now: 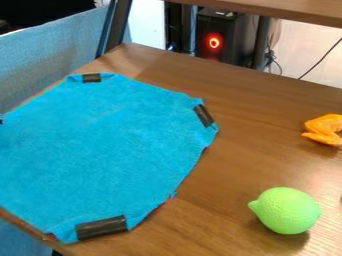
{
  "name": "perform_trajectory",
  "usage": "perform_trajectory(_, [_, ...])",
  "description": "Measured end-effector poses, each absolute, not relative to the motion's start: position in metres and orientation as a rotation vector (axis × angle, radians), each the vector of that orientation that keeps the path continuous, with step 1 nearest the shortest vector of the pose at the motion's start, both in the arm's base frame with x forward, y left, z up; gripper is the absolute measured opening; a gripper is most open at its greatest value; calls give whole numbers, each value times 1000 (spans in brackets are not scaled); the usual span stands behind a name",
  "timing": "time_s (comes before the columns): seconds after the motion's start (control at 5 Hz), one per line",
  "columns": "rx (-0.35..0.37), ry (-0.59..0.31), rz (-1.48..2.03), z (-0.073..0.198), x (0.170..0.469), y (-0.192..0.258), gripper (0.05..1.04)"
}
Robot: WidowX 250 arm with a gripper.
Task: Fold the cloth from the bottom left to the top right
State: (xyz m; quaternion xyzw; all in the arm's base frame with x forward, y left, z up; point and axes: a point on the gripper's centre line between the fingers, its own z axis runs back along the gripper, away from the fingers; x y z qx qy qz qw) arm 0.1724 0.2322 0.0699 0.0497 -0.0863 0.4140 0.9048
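Observation:
The blue cloth [107,150] lies spread nearly flat across the left part of the wooden table, its left side running out of the camera view. Dark tape pieces mark its corners: one at the top, one at the right and one at the bottom, with a bit of another dark piece at the left edge of the view. The bottom corner reaches close to the table's front left edge. The gripper is out of view.
A green lime-like toy [286,210] sits at the lower right of the table [240,165]. An orange toy [324,129] lies at the right edge. A blue-grey partition [50,65] stands along the table's left side, and a shelf edge crosses the top right.

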Motion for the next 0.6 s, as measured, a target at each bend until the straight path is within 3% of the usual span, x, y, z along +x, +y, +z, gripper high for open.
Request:
perform_trajectory(0.2, [57, -170, 862, 77, 177, 230, 167])
perform_trajectory(0.4, [20, -176, 894, 95, 189, 230, 76])
perform_trajectory(0.6, [-7, -180, 913, 114, 215, 219, 61])
